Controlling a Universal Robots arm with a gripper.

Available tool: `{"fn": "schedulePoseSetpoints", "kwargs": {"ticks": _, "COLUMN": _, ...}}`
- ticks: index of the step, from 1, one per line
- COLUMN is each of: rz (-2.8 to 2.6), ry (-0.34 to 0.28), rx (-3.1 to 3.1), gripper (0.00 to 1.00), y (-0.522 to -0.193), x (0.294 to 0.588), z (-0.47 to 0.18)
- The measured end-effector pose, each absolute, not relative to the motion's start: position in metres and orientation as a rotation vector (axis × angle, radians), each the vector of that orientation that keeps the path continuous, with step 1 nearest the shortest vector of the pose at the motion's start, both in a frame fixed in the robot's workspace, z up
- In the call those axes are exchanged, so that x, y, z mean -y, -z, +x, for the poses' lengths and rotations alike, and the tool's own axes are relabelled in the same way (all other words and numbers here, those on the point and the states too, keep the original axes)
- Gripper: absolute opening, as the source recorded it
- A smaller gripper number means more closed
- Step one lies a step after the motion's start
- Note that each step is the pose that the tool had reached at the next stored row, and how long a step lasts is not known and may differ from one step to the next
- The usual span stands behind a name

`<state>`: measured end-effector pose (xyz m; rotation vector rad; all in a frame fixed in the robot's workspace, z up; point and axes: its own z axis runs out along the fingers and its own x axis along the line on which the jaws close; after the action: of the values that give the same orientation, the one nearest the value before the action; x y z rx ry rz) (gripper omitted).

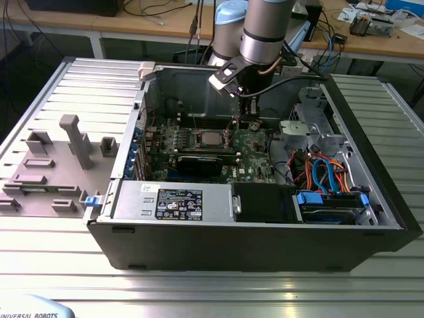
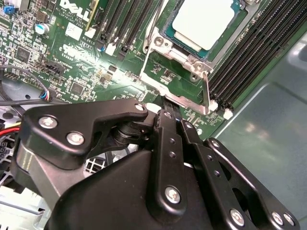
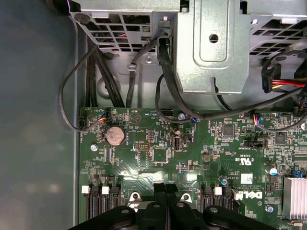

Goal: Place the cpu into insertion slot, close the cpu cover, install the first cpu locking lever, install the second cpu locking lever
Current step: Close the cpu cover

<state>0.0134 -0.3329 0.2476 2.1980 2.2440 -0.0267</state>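
Second wrist view: flat silver cpu (image 2: 204, 21)

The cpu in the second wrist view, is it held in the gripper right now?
No, the cpu lies flat in the insertion slot on the board, apart from the gripper.
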Motion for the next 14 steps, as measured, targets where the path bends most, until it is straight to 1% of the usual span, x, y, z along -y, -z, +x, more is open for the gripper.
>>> {"fn": "schedulePoseSetpoints", "kwargs": {"ticks": 14, "rz": 2.198, "ry": 0.027, "rx": -2.244, "gripper": 0.11, "y": -0.2476, "x": 0.3329, "z": 0.0103}}
